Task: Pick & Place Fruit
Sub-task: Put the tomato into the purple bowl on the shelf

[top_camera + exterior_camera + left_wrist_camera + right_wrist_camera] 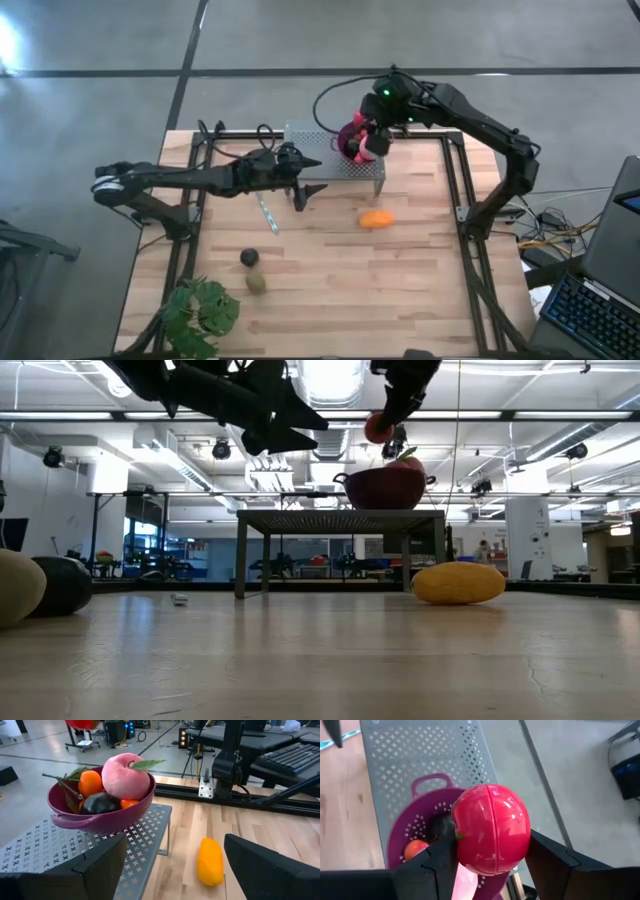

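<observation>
My right gripper (372, 140) is shut on a shiny red ball (492, 827) and hangs over the purple perforated bowl (405, 827), which stands on a grey perforated metal stand (325, 165). In the bowl lie a pink ball (127, 775), an orange piece (91, 782) and a dark ball (100, 802). My left gripper (303, 195) is open, raised above the table just near of the stand, touching nothing. An elongated orange piece (376, 219) lies on the table. A dark ball (249, 258) and an olive-green piece (256, 281) rest side by side nearer the front. My right gripper pinches the red ball between its two fingers (437, 862), one on each opposite side of the ball (465, 845). The fingers come from above, pointing down. The ball is lifted clear, hanging above the bowl (385, 485).
A leafy green plant (200, 310) sits at the table's near left corner. A thin pale stick (267, 215) lies on the wood under my left arm. Black rails (455, 190) frame the table. A laptop (610, 280) stands off the table's right side.
</observation>
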Robot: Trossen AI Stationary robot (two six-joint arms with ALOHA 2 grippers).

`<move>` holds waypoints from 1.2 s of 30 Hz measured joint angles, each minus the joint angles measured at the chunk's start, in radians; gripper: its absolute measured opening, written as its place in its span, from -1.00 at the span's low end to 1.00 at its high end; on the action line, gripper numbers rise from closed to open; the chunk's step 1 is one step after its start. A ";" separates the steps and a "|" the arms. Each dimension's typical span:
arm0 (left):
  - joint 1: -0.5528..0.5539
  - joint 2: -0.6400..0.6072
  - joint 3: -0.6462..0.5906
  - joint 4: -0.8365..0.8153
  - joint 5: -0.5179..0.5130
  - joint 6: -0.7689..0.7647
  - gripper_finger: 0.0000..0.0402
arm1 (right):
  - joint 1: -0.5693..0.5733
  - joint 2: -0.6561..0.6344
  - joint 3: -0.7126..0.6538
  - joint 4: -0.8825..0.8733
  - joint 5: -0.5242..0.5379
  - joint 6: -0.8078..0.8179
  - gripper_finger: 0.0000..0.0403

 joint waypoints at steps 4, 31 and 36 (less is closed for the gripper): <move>-0.006 0.000 0.000 -0.001 0.001 0.000 0.68 | -0.004 0.073 0.088 -0.059 0.003 0.001 -0.05; -0.014 0.000 0.000 -0.002 0.006 -0.014 0.68 | -0.031 0.268 0.278 -0.208 0.003 0.041 -0.05; -0.015 0.000 0.000 -0.002 0.006 -0.014 0.68 | -0.040 0.268 0.267 -0.203 0.002 0.051 -0.04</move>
